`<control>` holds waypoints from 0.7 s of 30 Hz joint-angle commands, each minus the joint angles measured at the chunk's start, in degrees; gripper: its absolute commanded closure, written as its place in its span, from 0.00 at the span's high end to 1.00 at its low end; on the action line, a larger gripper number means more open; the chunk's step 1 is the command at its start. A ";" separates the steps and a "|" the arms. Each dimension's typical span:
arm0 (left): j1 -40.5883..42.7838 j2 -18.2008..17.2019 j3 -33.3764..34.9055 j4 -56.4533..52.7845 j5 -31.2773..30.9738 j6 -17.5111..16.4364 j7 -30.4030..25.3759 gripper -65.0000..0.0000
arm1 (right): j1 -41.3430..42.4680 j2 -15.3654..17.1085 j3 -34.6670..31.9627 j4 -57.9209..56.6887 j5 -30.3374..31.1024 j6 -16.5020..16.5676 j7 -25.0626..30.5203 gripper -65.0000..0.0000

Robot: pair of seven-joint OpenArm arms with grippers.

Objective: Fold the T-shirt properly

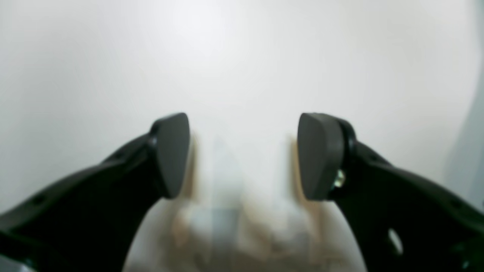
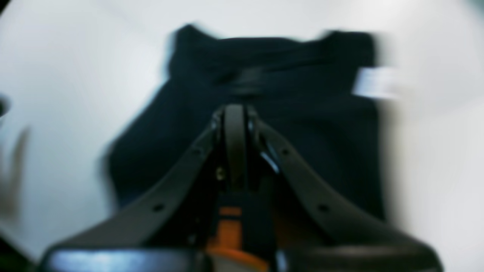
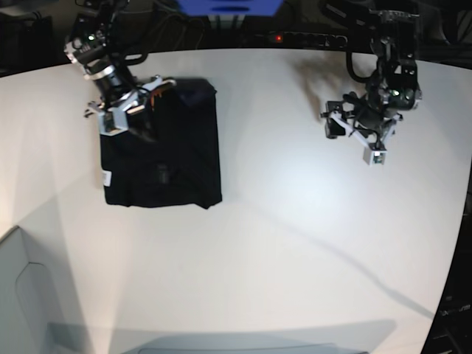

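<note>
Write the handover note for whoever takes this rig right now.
Left gripper: open, empty, over bare table, away from the shirt.
Right gripper: shut, above the T-shirt; the blurred wrist view does not show whether it pinches cloth.
T-shirt: on the table under the right arm, already a compact rectangle, white tag at one edge.
Done: folds seem made.
Left: probably check the edges are neat, then pull both arms back.

A white table [image 3: 295, 221] with dark cables [image 3: 184, 33] along its far edge.
</note>
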State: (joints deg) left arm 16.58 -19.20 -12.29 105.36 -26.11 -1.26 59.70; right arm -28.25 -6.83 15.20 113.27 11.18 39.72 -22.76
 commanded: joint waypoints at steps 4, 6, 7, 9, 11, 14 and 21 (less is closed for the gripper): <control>0.70 -0.10 -2.87 1.06 -0.49 0.16 -0.76 0.66 | 0.69 -0.07 -5.58 -2.72 -1.29 0.28 1.53 0.00; 1.49 -0.10 -4.45 1.06 -0.66 0.16 -0.76 0.66 | 1.83 -0.16 -7.69 -5.10 -3.22 0.28 1.71 0.00; 1.66 -0.10 -4.98 1.06 -0.75 0.16 -0.76 0.66 | 2.18 -0.07 -8.48 -6.59 -3.75 0.28 1.88 0.00; 1.75 -0.10 -6.04 1.06 -0.75 0.16 -0.76 0.66 | 2.80 -0.07 -9.18 -9.58 -4.28 0.28 1.97 0.00; 2.54 -0.10 -7.27 1.06 -0.75 0.16 -0.67 0.66 | 3.59 0.02 -9.27 -11.78 -4.28 0.28 1.97 0.00; 3.86 -0.10 -9.11 1.06 -0.84 0.16 -0.76 0.66 | 3.77 0.02 -9.27 -14.42 -4.28 0.28 2.06 0.00; 5.97 0.08 -13.24 2.37 -0.92 0.16 -0.76 0.66 | 2.01 0.02 -8.56 -5.19 -4.01 0.28 2.06 0.00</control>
State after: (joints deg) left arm 22.13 -18.41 -25.06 106.43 -26.76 -1.26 59.40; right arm -25.93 -6.68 6.57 107.02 6.07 39.70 -22.41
